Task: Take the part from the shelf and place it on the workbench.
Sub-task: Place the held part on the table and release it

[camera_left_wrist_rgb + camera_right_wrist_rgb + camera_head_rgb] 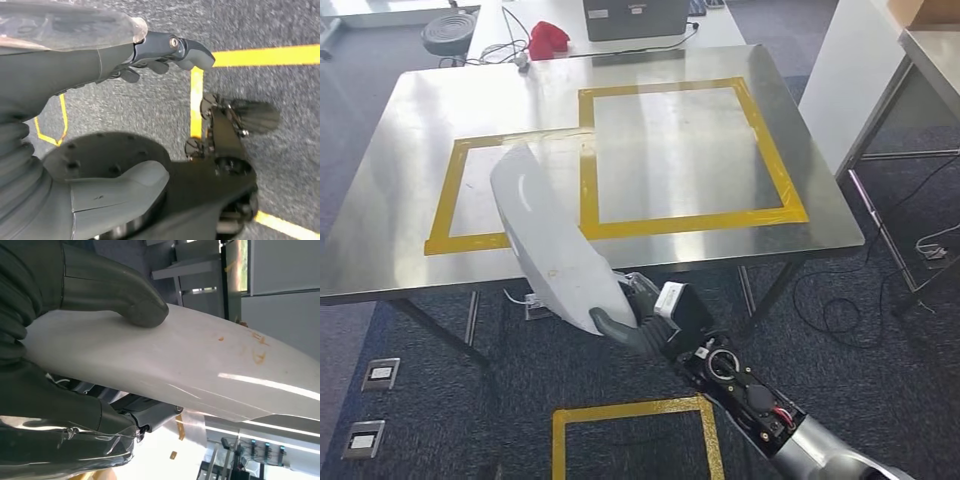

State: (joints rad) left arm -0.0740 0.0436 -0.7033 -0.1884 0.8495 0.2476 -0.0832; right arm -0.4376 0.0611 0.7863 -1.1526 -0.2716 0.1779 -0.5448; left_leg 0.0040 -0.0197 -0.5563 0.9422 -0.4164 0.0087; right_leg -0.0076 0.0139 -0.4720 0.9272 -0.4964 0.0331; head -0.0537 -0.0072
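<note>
Right hand (641,315) grips the white part (546,240) by its near end in the head view, the far end reaching over the near edge of the workbench (410,120). Left wrist view: left hand (162,52) hangs empty over carpet, fingers loosely apart. Right wrist view: thumb (128,295) presses on the part (196,365).

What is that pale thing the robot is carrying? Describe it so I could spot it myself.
Find the steel table marked with yellow tape squares. Over its near edge the right hand holds a long, curved white panel, smooth and glossy. Nothing else nearby is white and curved; the table itself is flat bare metal.
</note>
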